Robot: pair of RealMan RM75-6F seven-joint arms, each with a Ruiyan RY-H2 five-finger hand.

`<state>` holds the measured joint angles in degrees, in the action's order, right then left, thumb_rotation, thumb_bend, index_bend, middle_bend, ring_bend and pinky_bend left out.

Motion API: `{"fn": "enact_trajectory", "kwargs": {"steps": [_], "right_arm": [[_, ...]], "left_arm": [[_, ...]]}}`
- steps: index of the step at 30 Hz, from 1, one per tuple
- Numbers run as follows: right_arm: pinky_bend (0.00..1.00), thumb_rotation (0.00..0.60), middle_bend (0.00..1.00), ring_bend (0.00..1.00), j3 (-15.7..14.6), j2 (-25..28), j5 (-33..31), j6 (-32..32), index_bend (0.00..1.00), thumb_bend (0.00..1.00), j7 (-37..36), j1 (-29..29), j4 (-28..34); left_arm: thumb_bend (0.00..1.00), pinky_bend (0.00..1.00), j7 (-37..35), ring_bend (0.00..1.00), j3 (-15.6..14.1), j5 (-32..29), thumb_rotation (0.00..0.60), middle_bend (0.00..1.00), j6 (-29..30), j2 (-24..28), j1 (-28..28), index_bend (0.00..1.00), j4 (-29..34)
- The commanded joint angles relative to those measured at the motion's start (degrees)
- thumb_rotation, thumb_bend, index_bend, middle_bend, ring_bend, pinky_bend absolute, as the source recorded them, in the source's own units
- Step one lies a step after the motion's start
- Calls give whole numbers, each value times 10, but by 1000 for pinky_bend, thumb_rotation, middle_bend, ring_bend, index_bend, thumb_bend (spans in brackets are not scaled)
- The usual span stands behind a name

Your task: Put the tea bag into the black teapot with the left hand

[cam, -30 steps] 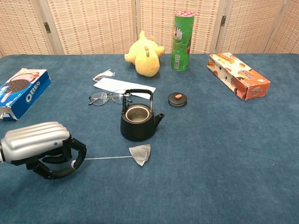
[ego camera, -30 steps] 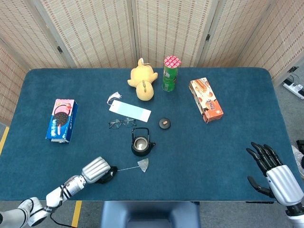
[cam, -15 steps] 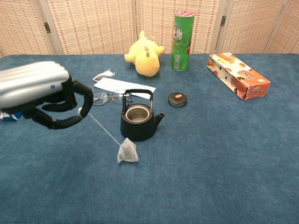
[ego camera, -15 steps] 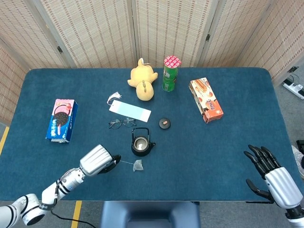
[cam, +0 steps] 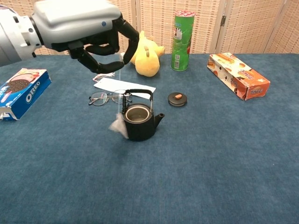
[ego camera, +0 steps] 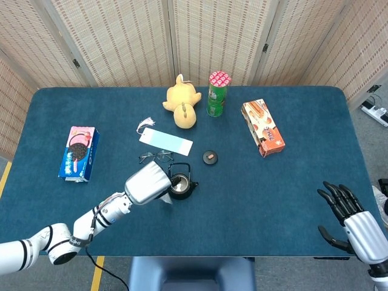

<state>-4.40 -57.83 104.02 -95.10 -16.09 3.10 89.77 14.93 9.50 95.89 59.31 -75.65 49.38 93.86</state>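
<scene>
Black teapot [cam: 138, 122], lid off, mouth open. We log the tea bag [cam: 117, 126] dangling just left of it, not inside. Left robot hand [cam: 96, 35] pinches its string above. Remaining: centre, lower, release. Right robot hand [ego camera: 350, 219]: spread, idle.

Tea bag [cam: 118, 127] hangs just left of teapot [cam: 138, 122]; lid [cam: 177, 98] behind-right, glasses [cam: 108, 98] behind-left.
</scene>
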Motion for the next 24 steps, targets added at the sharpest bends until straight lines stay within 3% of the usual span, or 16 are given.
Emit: {"fn": "enact_trajectory", "kwargs": {"steps": [1, 13, 24], "right_arm": [[0, 600, 0, 0, 4, 2, -10, 6, 0, 393, -6, 2, 0], [0, 600, 0, 0, 15, 7, -38, 17, 0, 392, -22, 5, 2], [0, 600, 0, 0, 19, 7, -47, 30, 0, 393, -17, 8, 5]], "left_arm": [[542, 1000, 1, 1000, 13, -14, 600, 1000, -14, -6, 16, 669, -17], [542, 1000, -15, 1000, 38, -38, 600, 1000, -33, -18, 54, 668, -50], [541, 1000, -35, 1000, 40, -49, 600, 1000, -41, -21, 76, 668, -80]]}}
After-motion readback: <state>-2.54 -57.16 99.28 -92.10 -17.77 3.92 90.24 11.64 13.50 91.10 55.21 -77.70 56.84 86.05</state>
